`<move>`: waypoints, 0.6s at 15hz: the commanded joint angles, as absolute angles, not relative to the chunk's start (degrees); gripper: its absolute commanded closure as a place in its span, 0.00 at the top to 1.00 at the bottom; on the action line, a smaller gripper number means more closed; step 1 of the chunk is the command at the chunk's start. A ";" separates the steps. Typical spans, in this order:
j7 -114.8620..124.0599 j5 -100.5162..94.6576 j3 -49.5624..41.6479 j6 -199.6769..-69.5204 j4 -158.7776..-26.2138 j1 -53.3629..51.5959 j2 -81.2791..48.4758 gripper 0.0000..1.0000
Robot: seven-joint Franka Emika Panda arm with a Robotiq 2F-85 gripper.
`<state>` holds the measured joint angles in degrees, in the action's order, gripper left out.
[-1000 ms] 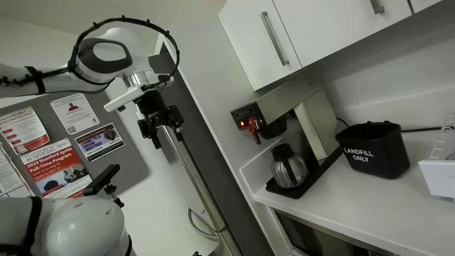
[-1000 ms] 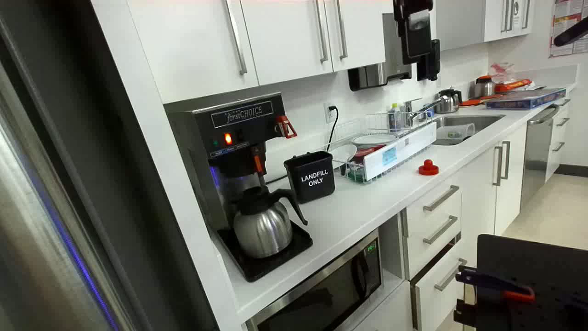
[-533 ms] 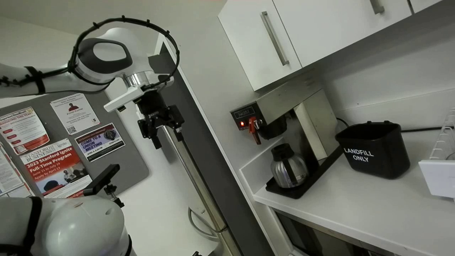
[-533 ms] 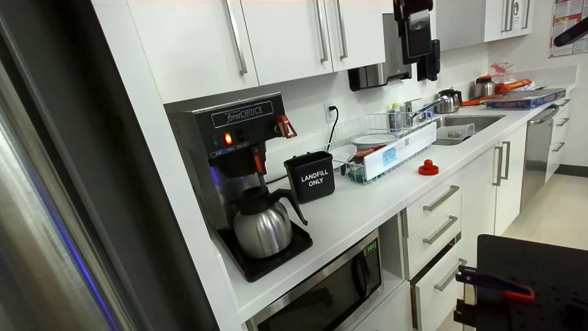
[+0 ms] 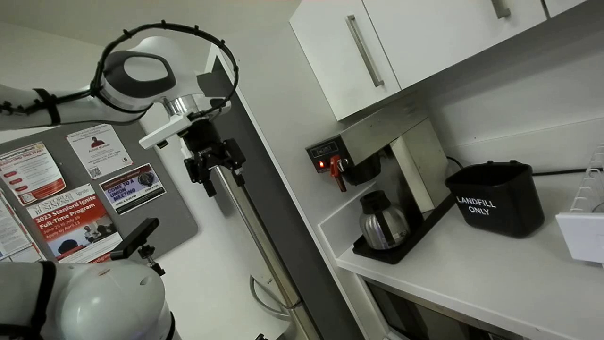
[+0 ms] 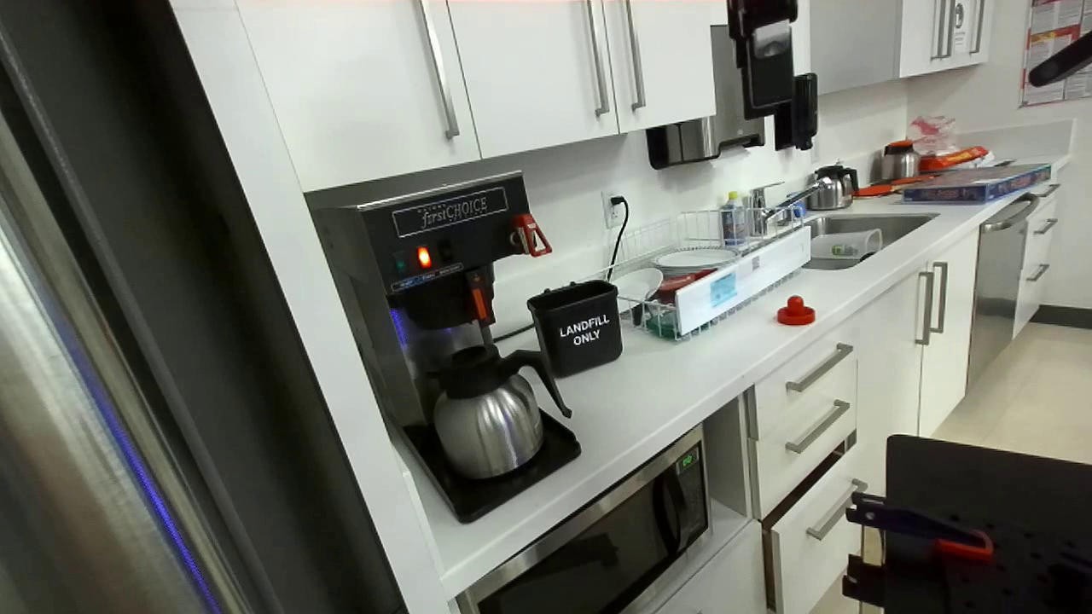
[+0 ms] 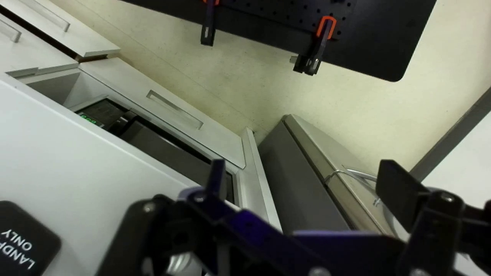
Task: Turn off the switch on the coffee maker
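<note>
Well, the claw (image 5: 226,184) hangs spread, empty; the glowing rocker switch (image 5: 322,164) on the coffee maker (image 5: 415,165) lies rightward, slightly higher in frame.

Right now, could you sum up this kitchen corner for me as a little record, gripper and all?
Coffee maker: on the counter, left of the bin in both exterior views
Switch: glowing orange-red, apparently not yet turned off
Coffee pot: metal, upright on the coffee maker's black base
Gripper: open, holding nothing, apart from the coffee maker
Bin: black, lettered LANDFILL ONLY
Dish rack: holding dishes
</note>
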<state>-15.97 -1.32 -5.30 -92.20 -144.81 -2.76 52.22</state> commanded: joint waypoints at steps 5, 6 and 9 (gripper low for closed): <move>-6.55 -8.72 -1.30 -117.39 -149.23 0.08 46.01 1.00; -4.73 -9.79 -0.70 -121.88 -149.86 0.70 44.28 1.00; 1.02 -13.03 1.37 -134.36 -150.75 3.28 38.49 0.72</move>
<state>-4.13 -10.31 -1.36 -125.44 -150.67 0.12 44.05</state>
